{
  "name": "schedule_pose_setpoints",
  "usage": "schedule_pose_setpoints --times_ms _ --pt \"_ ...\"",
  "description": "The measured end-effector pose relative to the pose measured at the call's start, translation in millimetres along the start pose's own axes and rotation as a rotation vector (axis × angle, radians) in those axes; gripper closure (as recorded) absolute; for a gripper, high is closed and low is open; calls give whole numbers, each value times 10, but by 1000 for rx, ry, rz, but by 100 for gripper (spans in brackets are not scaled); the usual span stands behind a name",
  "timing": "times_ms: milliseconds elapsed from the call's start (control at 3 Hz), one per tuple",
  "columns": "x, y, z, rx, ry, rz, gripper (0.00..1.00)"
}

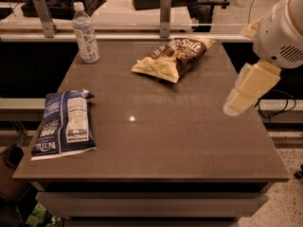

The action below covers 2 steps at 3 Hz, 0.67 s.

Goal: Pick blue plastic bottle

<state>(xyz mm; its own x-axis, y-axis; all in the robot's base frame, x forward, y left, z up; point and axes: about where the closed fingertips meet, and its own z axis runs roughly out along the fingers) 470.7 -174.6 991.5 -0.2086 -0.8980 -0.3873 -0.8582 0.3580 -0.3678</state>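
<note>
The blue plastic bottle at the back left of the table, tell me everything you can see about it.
The blue plastic bottle is small, slim and clear, with a white screw cap on and a pale blue-and-white label wrapped around its body. It stands upright near the far left corner of the table, its base on the tabletop, with nothing else touching it. The gripper hangs over the right edge of the table, far from the bottle.

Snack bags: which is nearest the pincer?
The brown-and-yellow plastic chip bag at the back; the pincer hangs on the right, while the flat blue-and-white bag lies far left.
</note>
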Motion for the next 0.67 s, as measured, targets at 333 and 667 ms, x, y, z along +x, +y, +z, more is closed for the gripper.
schedule_pose_setpoints --times_ms 333,667 --pt "-397 -117 190 53 -147 25 0" --pt "-844 -294 356 82 -299 24 0"
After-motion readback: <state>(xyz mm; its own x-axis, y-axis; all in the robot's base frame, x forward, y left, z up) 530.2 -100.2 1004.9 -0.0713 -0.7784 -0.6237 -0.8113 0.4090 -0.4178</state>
